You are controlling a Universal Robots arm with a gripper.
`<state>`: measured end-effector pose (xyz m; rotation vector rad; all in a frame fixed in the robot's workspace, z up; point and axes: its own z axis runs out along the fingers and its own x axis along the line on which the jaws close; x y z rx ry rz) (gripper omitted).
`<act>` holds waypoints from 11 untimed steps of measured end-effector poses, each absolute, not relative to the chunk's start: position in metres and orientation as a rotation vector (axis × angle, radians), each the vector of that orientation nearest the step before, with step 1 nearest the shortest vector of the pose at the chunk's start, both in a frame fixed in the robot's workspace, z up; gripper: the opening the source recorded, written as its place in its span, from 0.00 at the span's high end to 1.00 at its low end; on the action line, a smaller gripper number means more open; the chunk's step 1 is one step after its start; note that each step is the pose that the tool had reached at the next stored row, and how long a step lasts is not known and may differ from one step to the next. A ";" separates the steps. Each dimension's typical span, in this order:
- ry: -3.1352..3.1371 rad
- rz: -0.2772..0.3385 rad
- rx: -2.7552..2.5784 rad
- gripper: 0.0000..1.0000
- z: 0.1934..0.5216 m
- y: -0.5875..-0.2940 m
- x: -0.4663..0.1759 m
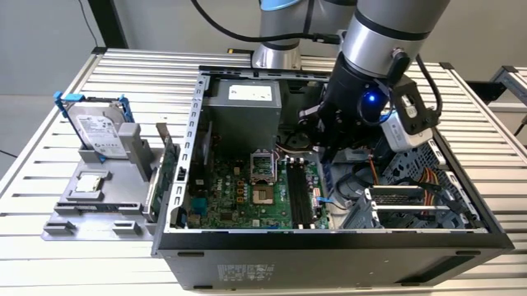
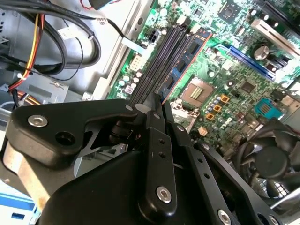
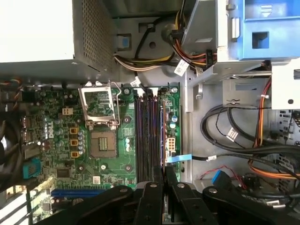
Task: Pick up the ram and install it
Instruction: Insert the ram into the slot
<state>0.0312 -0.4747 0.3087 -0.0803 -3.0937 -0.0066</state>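
Observation:
The ram (image 2: 186, 60) is a thin blue board with black chips. It stands on edge along the black memory slots (image 2: 159, 49) of the motherboard. My gripper (image 2: 158, 106) is shut on its middle, with the fingers pressed together around it. In the first wrist view the ram (image 3: 162, 136) appears edge-on as a thin line beside the slots (image 3: 146, 136), running out from the gripper (image 3: 163, 173). In the exterior view the gripper (image 1: 324, 161) reaches down into the open computer case over the slots (image 1: 298, 192). The ram is not seated but still above the slots.
The CPU socket (image 3: 102, 143), a fan (image 2: 269, 161) and the power supply (image 1: 243, 108) surround the slots. Cable bundles (image 3: 234, 140) and a drive cage (image 1: 411, 185) lie toward the exterior view's right. A grey fixture (image 1: 95, 206) outside the case holds a hard drive (image 1: 99, 129) and a green card (image 1: 169, 166).

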 end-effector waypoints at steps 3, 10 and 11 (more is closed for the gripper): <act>-3.094 -0.008 -0.080 1.00 0.304 -0.473 0.031; -3.094 -0.008 -0.080 1.00 0.292 -0.470 0.031; -3.094 -0.008 -0.080 1.00 0.290 -0.470 0.031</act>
